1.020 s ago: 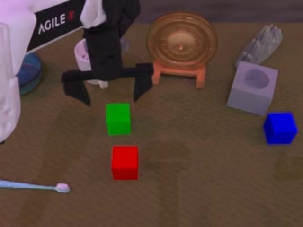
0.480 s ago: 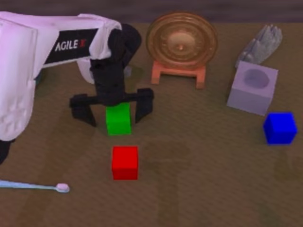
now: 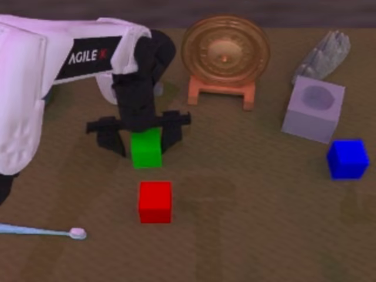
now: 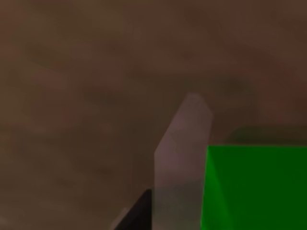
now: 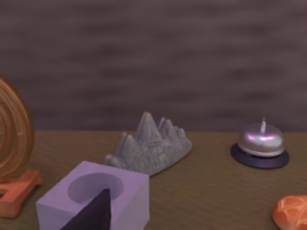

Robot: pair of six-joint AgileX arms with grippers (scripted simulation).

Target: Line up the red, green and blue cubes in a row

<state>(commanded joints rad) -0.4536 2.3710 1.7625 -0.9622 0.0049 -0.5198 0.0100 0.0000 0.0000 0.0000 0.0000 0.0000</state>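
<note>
Closing in: the left hand (image 3: 144, 130) has been narrowed around the small matte green cube (image 3: 146, 150), fingers now just beside it, not yet visibly gripping; lifting seems imminent.

One marking is being shown: white lettering "AGILE", followed by a red mark, is being carried on a black panel (image 3: 88, 57) on the left arm's white casing (image 3: 26, 88), at about 10 o'clock in the top view. No other text is being displayed.

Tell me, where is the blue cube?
In the top view, the blue cube sits at the table's right side, just below the lilac block, far from the other cubes.
</note>
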